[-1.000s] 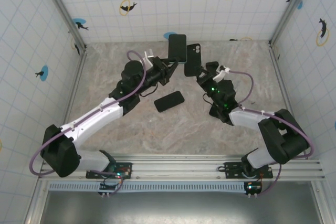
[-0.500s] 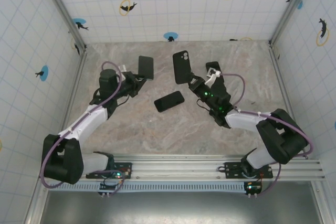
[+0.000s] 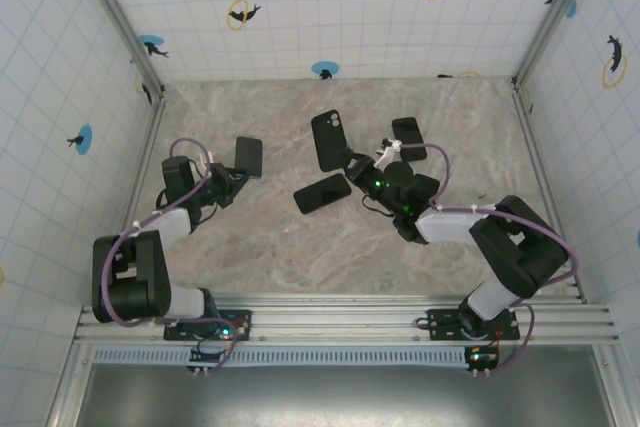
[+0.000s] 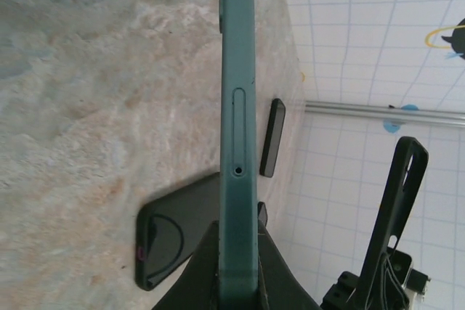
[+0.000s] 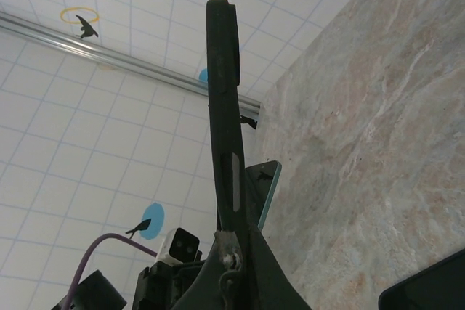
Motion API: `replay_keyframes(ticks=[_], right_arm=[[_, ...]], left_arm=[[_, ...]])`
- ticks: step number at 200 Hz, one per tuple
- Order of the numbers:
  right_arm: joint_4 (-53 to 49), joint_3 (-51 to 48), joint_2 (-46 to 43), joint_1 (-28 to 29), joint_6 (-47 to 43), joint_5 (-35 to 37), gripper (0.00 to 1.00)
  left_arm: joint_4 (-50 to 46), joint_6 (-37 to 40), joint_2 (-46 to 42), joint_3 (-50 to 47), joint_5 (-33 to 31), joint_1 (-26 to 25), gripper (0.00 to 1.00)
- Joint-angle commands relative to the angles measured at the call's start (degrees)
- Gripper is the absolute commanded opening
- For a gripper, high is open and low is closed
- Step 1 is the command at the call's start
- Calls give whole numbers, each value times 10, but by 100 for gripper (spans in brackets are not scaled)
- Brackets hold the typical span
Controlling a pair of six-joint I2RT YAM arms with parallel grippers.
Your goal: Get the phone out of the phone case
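Note:
The phone (image 3: 248,157) is a dark slab with a teal edge (image 4: 238,121), standing on edge in my left gripper (image 3: 233,171), which is shut on its lower end (image 4: 238,255). It is at the left of the table, free of the case. The black phone case (image 3: 330,140), with its camera cutout at the top, is held upright near the table's middle by my right gripper (image 3: 353,161), shut on its bottom edge (image 5: 234,241). In the right wrist view the case (image 5: 224,99) is edge-on, with the phone (image 5: 263,188) behind it.
A black phone-shaped slab (image 3: 322,193) lies flat mid-table between the arms, seen also under the left gripper (image 4: 182,226). Another small black slab (image 3: 408,138) lies behind the right arm. Tiled walls close in the marble floor on three sides.
The two grippers have drawn apart. The left arm swung left and nearer with the phone. The right arm moved left and nearer with the case.

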Motion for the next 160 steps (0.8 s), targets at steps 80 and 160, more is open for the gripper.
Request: replay_keyframes(ticks=[80, 160], right_arm=[[-94, 88, 47, 43, -9, 11, 0], [-208, 196, 136, 79, 46, 55, 0]], left_arm=[[43, 104, 154, 73, 71, 50, 0], [36, 104, 217, 98, 53, 60, 8]])
